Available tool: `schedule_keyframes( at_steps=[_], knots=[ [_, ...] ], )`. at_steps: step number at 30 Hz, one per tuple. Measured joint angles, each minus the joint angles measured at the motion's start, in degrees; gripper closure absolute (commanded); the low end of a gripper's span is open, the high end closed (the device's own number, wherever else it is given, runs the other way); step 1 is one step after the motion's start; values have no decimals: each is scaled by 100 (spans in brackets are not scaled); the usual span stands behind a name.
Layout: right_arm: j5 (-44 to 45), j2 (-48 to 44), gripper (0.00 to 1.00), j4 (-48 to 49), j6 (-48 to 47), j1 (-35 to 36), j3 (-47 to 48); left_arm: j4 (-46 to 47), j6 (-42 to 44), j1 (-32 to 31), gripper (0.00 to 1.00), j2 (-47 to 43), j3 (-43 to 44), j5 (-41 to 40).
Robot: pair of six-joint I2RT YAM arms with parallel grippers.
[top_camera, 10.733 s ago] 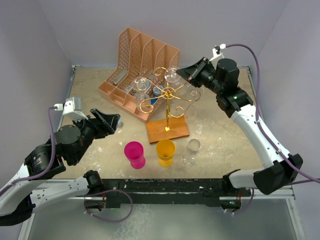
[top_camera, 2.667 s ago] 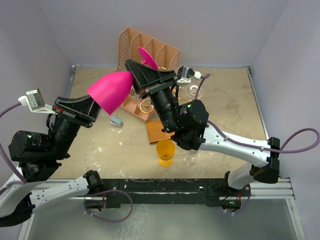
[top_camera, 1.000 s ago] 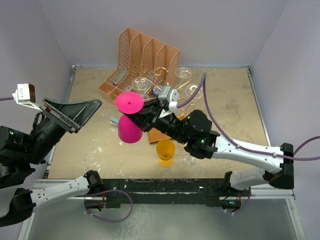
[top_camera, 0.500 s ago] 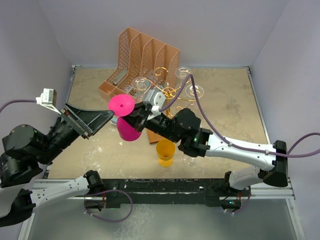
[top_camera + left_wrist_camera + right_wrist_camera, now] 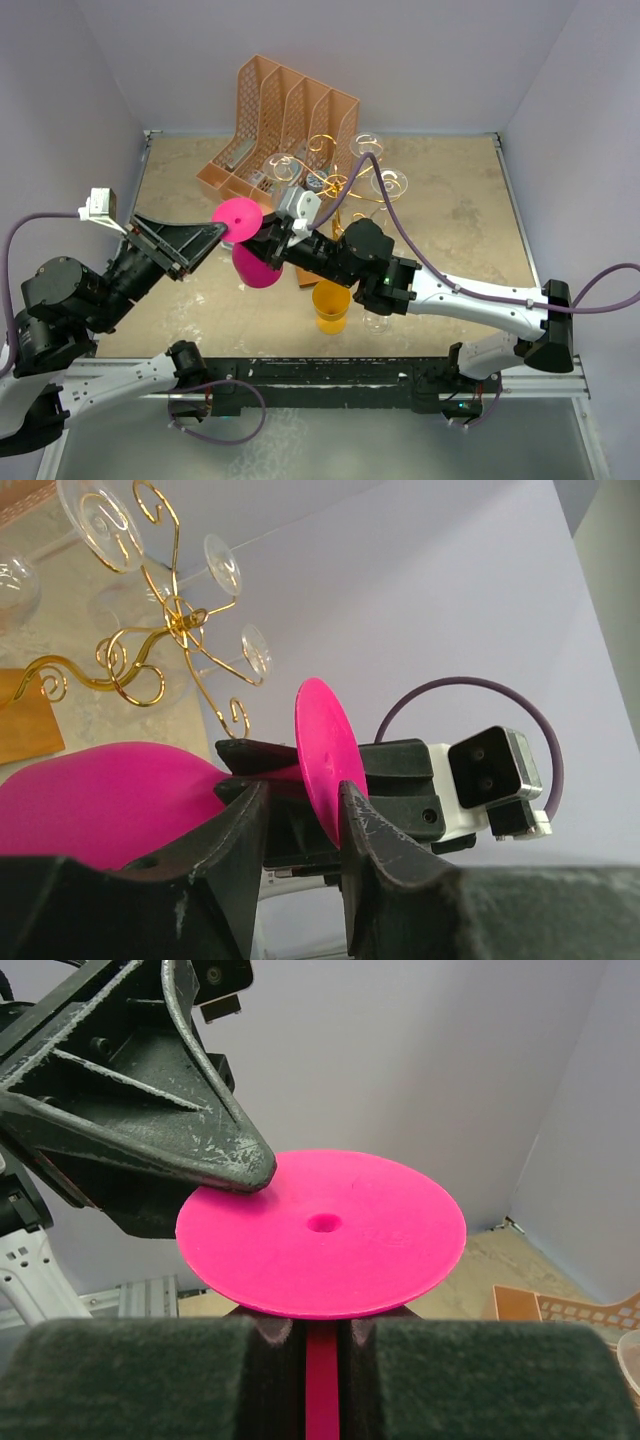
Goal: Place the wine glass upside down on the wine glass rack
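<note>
The pink wine glass (image 5: 258,265) hangs in the air over the table's middle, tilted, its flat foot (image 5: 237,217) toward the left arm. My right gripper (image 5: 272,242) is shut on its stem (image 5: 322,1380), just under the foot (image 5: 320,1230). The left gripper (image 5: 302,792) straddles the foot's rim (image 5: 325,750): one finger (image 5: 352,805) touches the disc, the other stands off it, so the jaws are open. The gold wire wine glass rack (image 5: 338,186) stands behind the right arm, which hides its wooden base. In the left wrist view the rack (image 5: 180,630) shows at upper left.
Clear glasses (image 5: 388,183) hang on the rack's arms. A peach slotted organizer (image 5: 285,110) stands at the back left. A yellow glass (image 5: 331,303) and a clear glass (image 5: 378,320) stand near the front edge, under the right arm. Walls close in on both sides.
The left gripper has come in from the left to the pink glass's foot and its jaws have narrowed round the rim. The right arm shifted the glass slightly left.
</note>
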Motion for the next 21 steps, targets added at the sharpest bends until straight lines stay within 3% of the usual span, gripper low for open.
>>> schedule_keyframes(
  at_steps=[2, 7, 11, 17, 21],
  knots=[
    [-17, 0, 100, 0, -13, 0, -2, 57, -61, 0, 78, -37, -48, -85],
    [-114, -4, 100, 57, -17, 2, -59, 302, -90, 0, 81, -76, -166, -225],
    [-203, -9, 100, 74, -17, 9, -120, 387, -94, 0, 100, -52, -229, -238],
    [-236, -46, 99, 192, -133, 0, -173, 466, -190, 0, 100, -13, -238, -251],
    [-232, -146, 79, 197, -96, -28, -219, 553, -195, 0, 100, 114, -175, -216]
  ],
)
